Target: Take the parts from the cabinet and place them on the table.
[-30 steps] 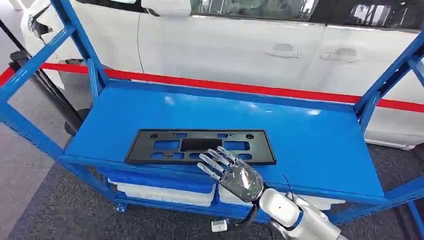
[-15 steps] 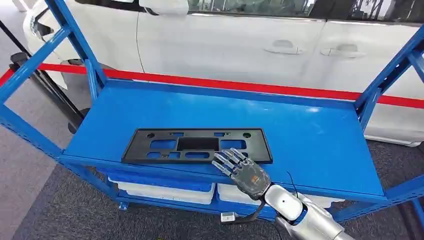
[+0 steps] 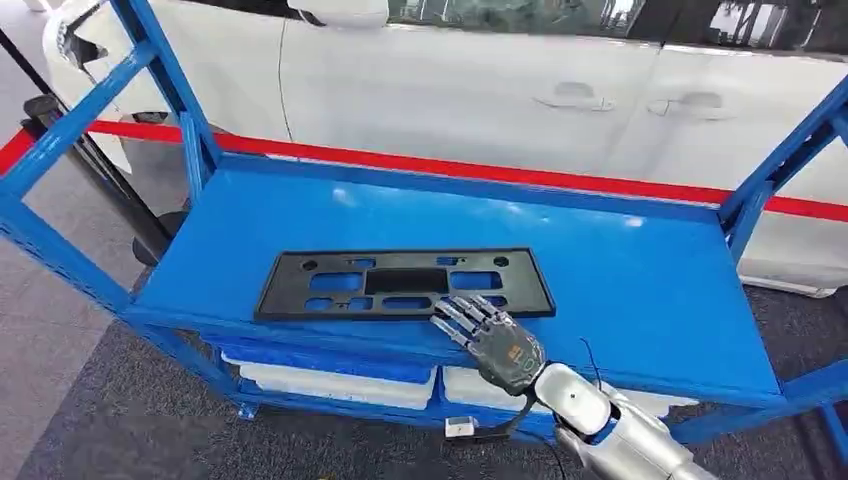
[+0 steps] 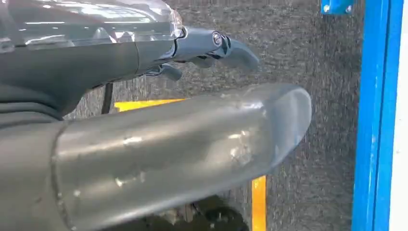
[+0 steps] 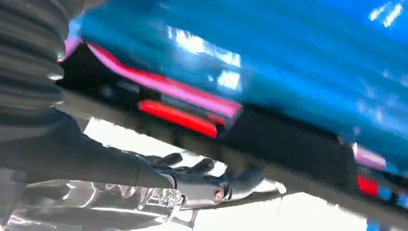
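Head view: one black part [image 3: 405, 283].

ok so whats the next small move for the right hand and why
Probably close the fingers on the near edge of the black plate. The right hand is at that edge with fingers spread over it, and the plate lies flat on the blue shelf, apparently not gripped yet. Then lift it clear.

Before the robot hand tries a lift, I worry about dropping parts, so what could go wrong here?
The flat black plastic plate lies flush on the blue metal shelf, so fingers may slide over it instead of getting under. The right robot hand reaches only its near edge, right of centre, so a one-sided lift could tilt the long part. It might also get pushed backward.
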